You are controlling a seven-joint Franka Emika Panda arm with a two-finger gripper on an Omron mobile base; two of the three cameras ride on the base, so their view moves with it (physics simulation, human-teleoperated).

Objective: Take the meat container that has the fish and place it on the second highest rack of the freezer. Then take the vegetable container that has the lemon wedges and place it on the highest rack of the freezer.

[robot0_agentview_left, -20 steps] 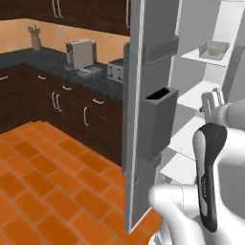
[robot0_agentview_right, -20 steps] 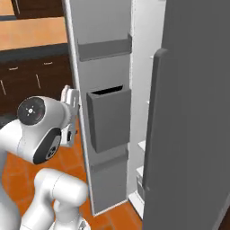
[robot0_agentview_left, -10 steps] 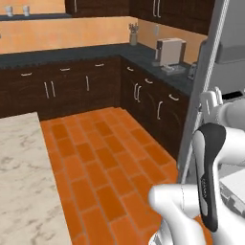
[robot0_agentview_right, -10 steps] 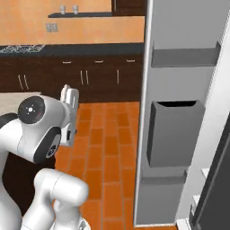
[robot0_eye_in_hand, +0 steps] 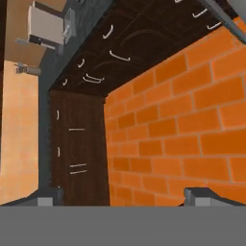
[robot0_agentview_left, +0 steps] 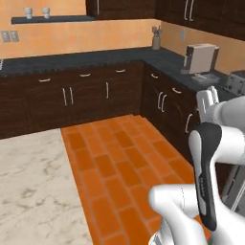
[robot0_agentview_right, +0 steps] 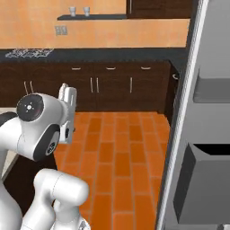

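Nearest me, my gripper (robot0_eye_in_hand: 123, 198) is spread wide and carries nothing; the two finger tips (robot0_eye_in_hand: 201, 196) stand well apart at the bottom of the hand view, with dark cabinet fronts and orange brick floor (robot0_eye_in_hand: 192, 120) between them. In the left base view the hand (robot0_agentview_left: 209, 103) is held up at the right, pointing out over the floor toward the dark cabinets (robot0_agentview_left: 86, 93).

The freezer (robot0_agentview_right: 202, 134) stands at the right edge of the right base view, its open door showing a dark bin (robot0_agentview_right: 204, 184). I can't see its racks from here, nor either container, so I cannot say where the meat container or the vegetable container sits.

Farther off, along the far counter (robot0_agentview_left: 95, 57), there is a coffee machine (robot0_agentview_left: 201, 58) on the right leg and two cups (robot0_agentview_right: 78, 11) on a wall shelf.

My judgement on handling: a shallow tray should be light and stiff, but its loose contents will slide if tipped. I'd pinch one long sloped wall near its middle and keep it level.
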